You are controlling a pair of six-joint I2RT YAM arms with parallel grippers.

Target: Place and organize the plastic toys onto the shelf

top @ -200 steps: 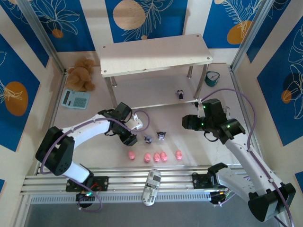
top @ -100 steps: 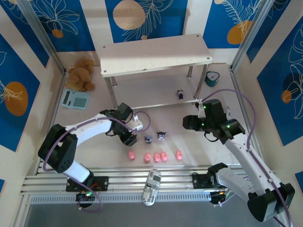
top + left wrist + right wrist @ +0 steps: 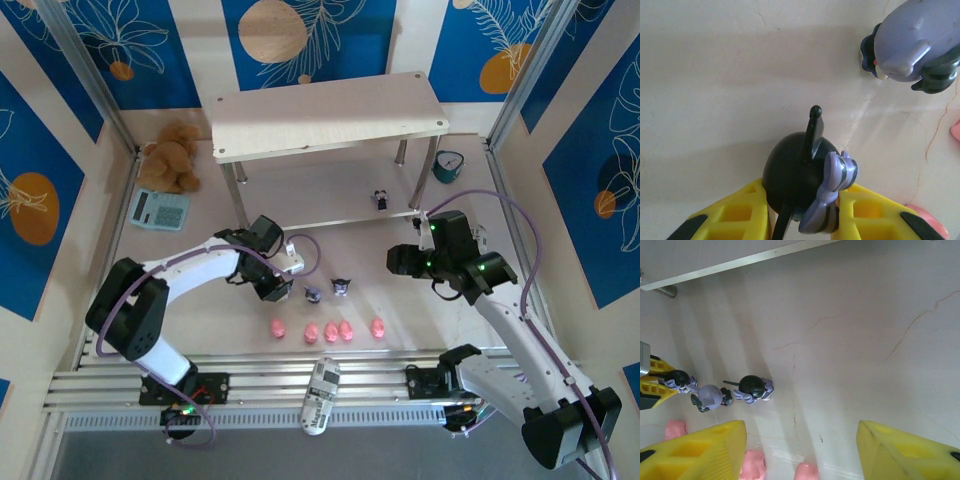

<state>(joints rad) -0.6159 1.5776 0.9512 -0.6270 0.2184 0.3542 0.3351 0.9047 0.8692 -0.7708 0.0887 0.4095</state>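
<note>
Left fingers (image 3: 735,212): drawn in narrow, one on each side of a dark figurine (image 3: 790,175) and pressed against its round black head and purple bow. It stands on the table (image 3: 715,75).
Right fingers (image 3: 700,450): wide apart with nothing between them, hanging over the table near the shelf's (image 3: 330,110) right legs.
Toys on the table: two more dark figurines (image 3: 313,294) sit just beside the left fingers, and a row of pink pigs (image 3: 331,331) lies nearer the arms.
Toy on the shelf: one dark figurine (image 3: 380,198) stands on the lower board.
Handling: probably hard, smooth, very light plastic. The round head could slip out of a shallow pinch. The thin pointed ear looks too weak to grip, so hold across the head.
Edges: the lower board's front edge (image 3: 740,262) and the thin metal legs (image 3: 238,195) border the way in, and the upper board limits headroom.
Open room: the lower board is mostly bare, and the top board looks easiest to reach.
Bystanders: the teddy bear (image 3: 172,155) and the teal clock (image 3: 447,165) sit beside the shelf, out of the way.
</note>
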